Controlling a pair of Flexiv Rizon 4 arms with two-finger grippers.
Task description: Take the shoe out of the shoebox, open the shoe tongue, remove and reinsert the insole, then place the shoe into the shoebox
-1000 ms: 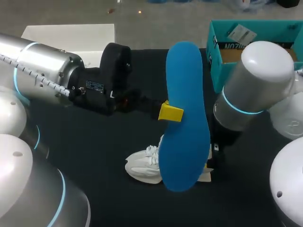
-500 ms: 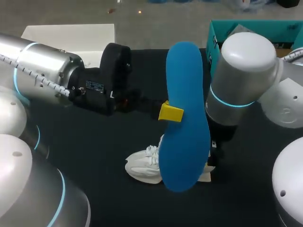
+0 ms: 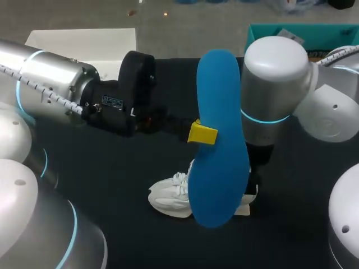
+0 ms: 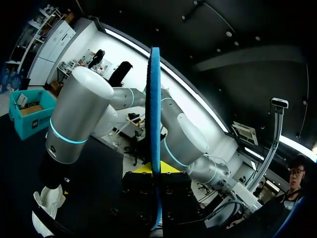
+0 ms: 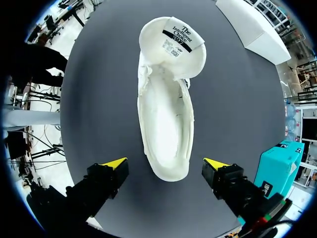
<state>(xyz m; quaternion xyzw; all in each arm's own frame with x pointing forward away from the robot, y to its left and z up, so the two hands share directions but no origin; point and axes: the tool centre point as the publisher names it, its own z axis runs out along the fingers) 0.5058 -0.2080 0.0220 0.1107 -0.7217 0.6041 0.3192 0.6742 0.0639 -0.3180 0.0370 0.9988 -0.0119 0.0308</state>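
Note:
My left gripper (image 3: 202,134) is shut on the long edge of a blue insole (image 3: 220,140) and holds it up above the table. In the left wrist view the insole (image 4: 155,109) stands edge-on between the fingers. Under it a white shoe (image 3: 168,197) lies on the black table, half hidden. My right arm (image 3: 273,84) comes down behind the insole, which hides its gripper in the head view. From the right wrist the shoe (image 5: 166,119) shows its tongue folded forward and an empty inside. My right gripper (image 5: 165,164) is open above its heel, one finger on each side.
The teal shoebox (image 3: 331,35) stands at the table's far right corner, behind my right arm, also seen beside the right gripper as the shoebox (image 5: 277,161). A white box stands at the far left edge. Bare black tabletop (image 3: 112,185) surrounds the shoe.
My right arm has swung left, toward the table's middle and farther in front of the shoebox. The left arm, the insole and the shoe have kept still.

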